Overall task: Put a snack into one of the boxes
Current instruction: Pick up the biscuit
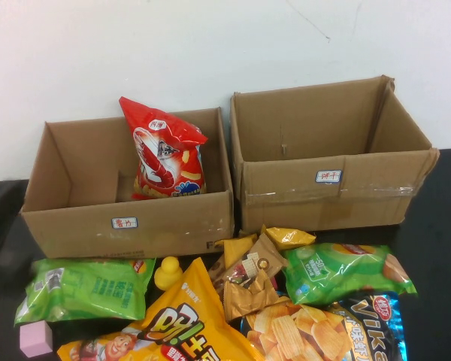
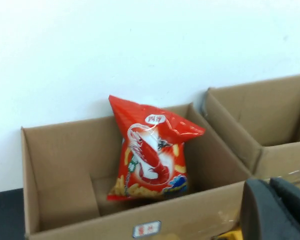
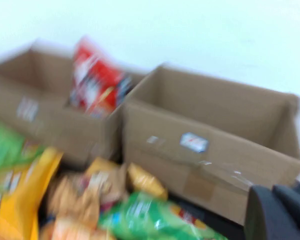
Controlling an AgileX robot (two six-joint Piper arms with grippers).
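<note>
You have two cardboard boxes standing side by side against the white wall on the black table (image 1: 443, 248). The taller taped box (image 1: 327, 154) sits at about 2 to 3 o'clock from the middle of the high view, with clear tape and a white label on its front. The lower brown box (image 1: 83, 218) sits at about 10 o'clock, its small white red-lettered label on the front wall.

The red snack bag (image 1: 165, 150) stands nearly upright inside the lower box, in its right part (its top pokes above the rim), leaning against the back wall, shrimp picture facing you.

In front of the boxes, from 4 to 8 o'clock, lies a heap of snacks: a yellow bag with a cartoon face (image 1: 173, 327), a green bag (image 1: 83, 286) at 8 o'clock, another green bag (image 1: 346, 271) at 4 o'clock, a dark chip bag (image 1: 361, 323), small brown and yellow packs (image 1: 248, 274), a yellow rubber duck (image 1: 167, 272) and a pink block (image 1: 36, 338).

The left end effector (image 2: 275, 210) shows only as a dark edge in its wrist view, near the lower box's front; you cannot tell how its fingers stand. The right end effector (image 3: 277, 212) is likewise a dark edge near the taped box; cannot tell.
</note>
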